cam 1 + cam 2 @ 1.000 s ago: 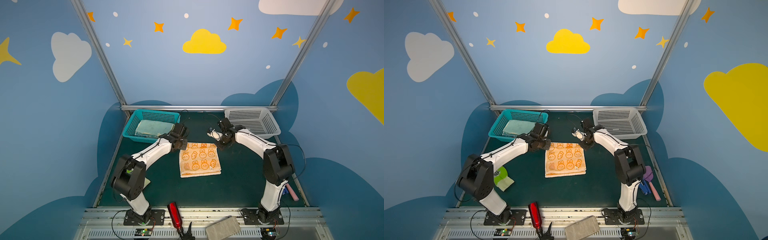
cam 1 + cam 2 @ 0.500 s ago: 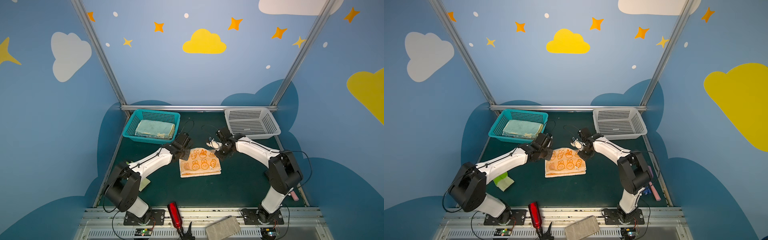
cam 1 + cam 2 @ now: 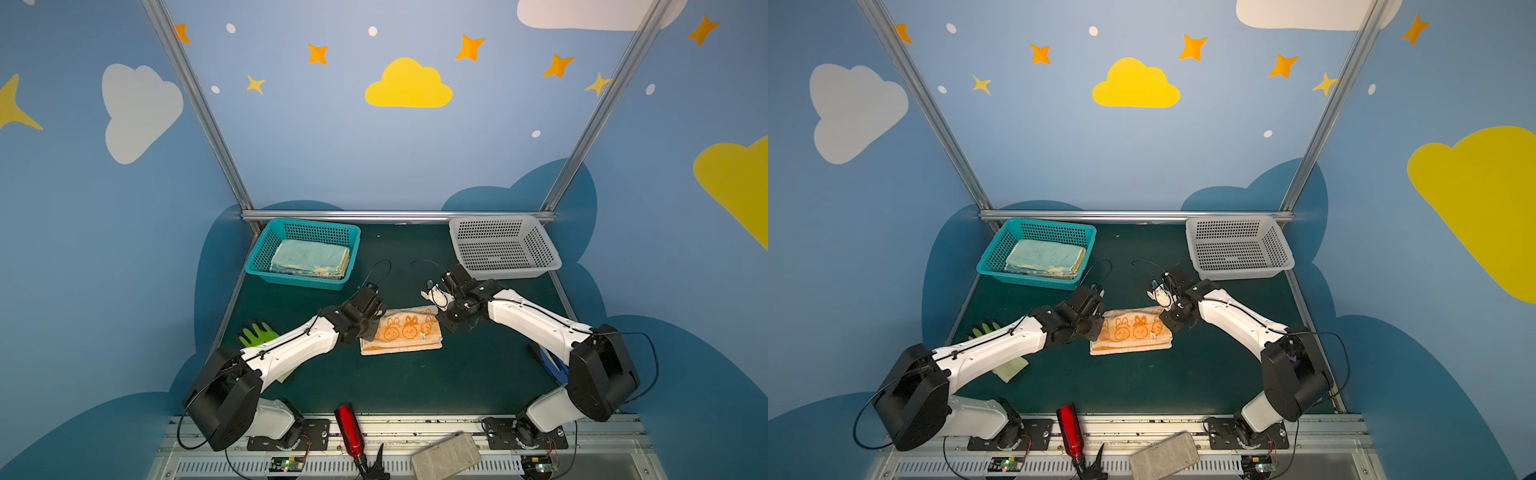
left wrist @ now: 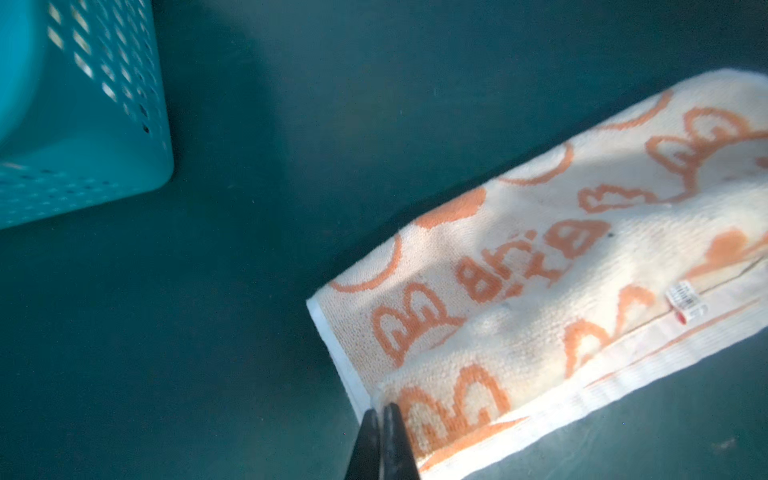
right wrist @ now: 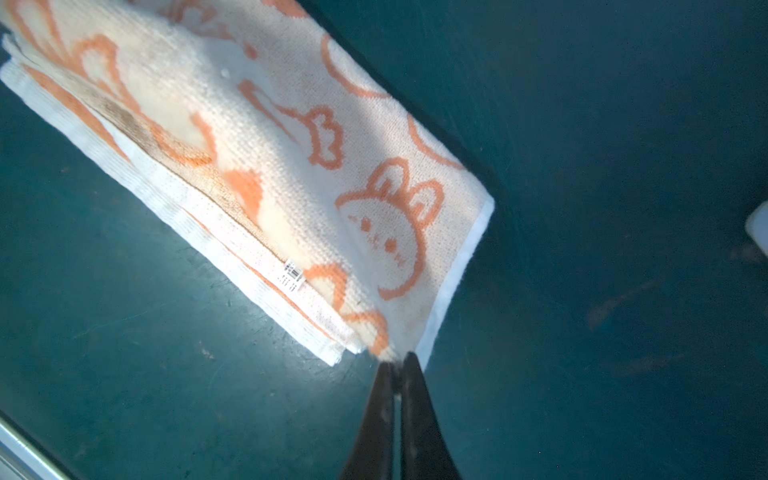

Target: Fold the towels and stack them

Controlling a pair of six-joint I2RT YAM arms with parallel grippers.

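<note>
Left fingers (image 4: pixel 395 440) and right fingers (image 5: pixel 419 415) each clenched on a top-layer corner of the orange rabbit towel (image 3: pixel 401 332), at opposite ends. Dark green bench (image 3: pixel 415 382), scuffed; blue walls (image 3: pixel 374 166) with clouds and stars. Towel folded into a long strip, cream with orange rabbits, partly lifted near the teal basket (image 3: pixel 266 249), on its robot side.

Orange towel (image 4: pixel 561 257) partly off-frame

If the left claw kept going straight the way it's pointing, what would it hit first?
The orange rabbit towel: the left claw is shut on its folded corner. Right beneath lies the green table mat, probably next, though depth is hard to judge.
</note>
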